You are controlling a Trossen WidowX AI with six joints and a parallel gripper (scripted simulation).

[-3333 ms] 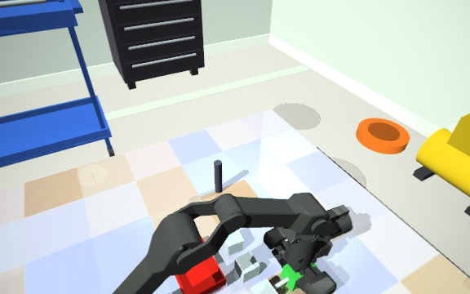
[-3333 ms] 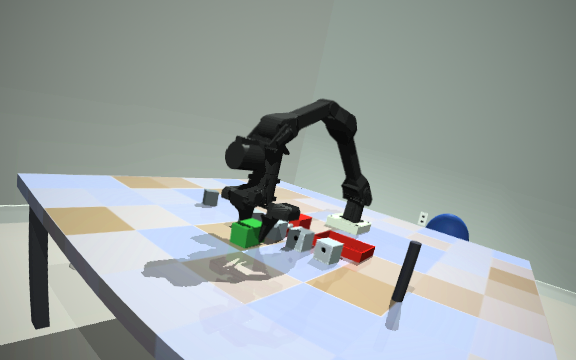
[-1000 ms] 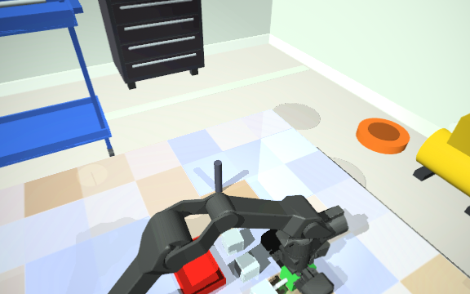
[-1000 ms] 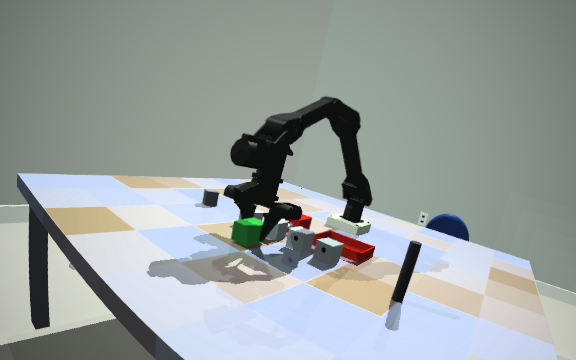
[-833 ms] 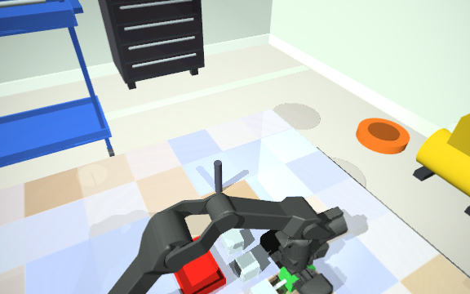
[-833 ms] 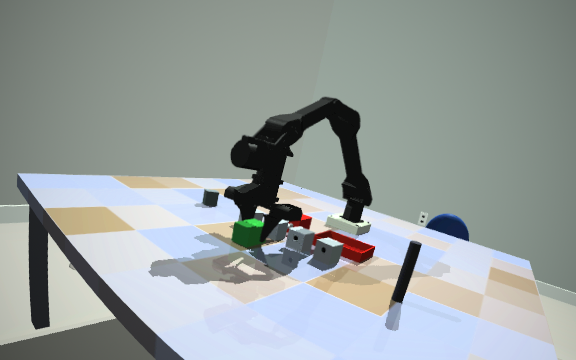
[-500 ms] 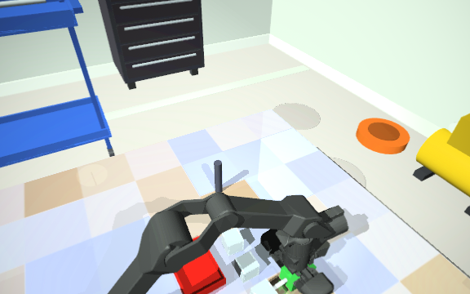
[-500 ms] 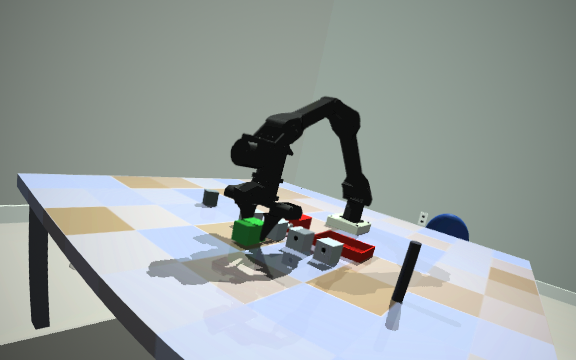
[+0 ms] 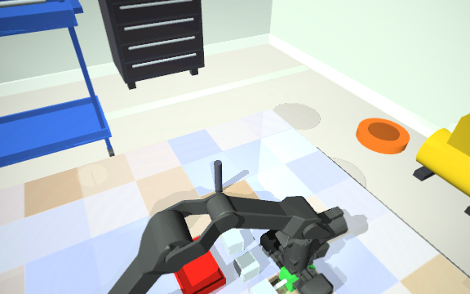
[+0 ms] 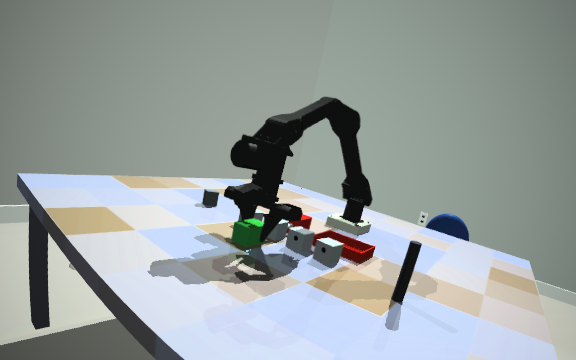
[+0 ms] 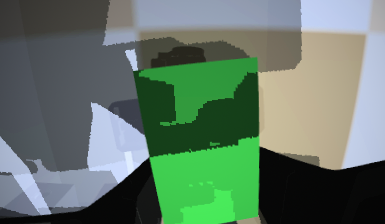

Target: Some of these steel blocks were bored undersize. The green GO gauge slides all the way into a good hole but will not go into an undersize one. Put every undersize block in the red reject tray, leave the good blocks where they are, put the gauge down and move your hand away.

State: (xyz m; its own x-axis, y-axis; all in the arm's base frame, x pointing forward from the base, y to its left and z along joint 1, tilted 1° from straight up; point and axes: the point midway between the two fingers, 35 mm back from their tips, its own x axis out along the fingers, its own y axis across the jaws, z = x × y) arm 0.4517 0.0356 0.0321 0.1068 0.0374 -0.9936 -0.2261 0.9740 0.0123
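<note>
We see a table [image 9: 64,265] [image 10: 163,312] [image 11: 313,100] patched in pale blue, cream and tan, crossed by the arm's shadows. From the centre of the top view, a blue cart [image 9: 83,65] stands at ten o'clock, dark drawers [image 9: 161,33] at eleven, and an orange ring [image 9: 363,140] on the floor at three. The walls are plain and pale. At four o'clock in the exterior view, a dark rod [image 9: 218,175] [image 10: 406,272] stands up from the table. Our gauge [image 9: 289,278] [image 10: 247,233] [image 11: 205,110] has a boxy, bright green handle, dark with shadow in places, and a white pin aimed toward eight o'clock in the top view, near a steel block [image 9: 261,288]. We have the handle pinched in the gripper [image 9: 294,276] [image 10: 255,230] [image 11: 205,202].
</note>
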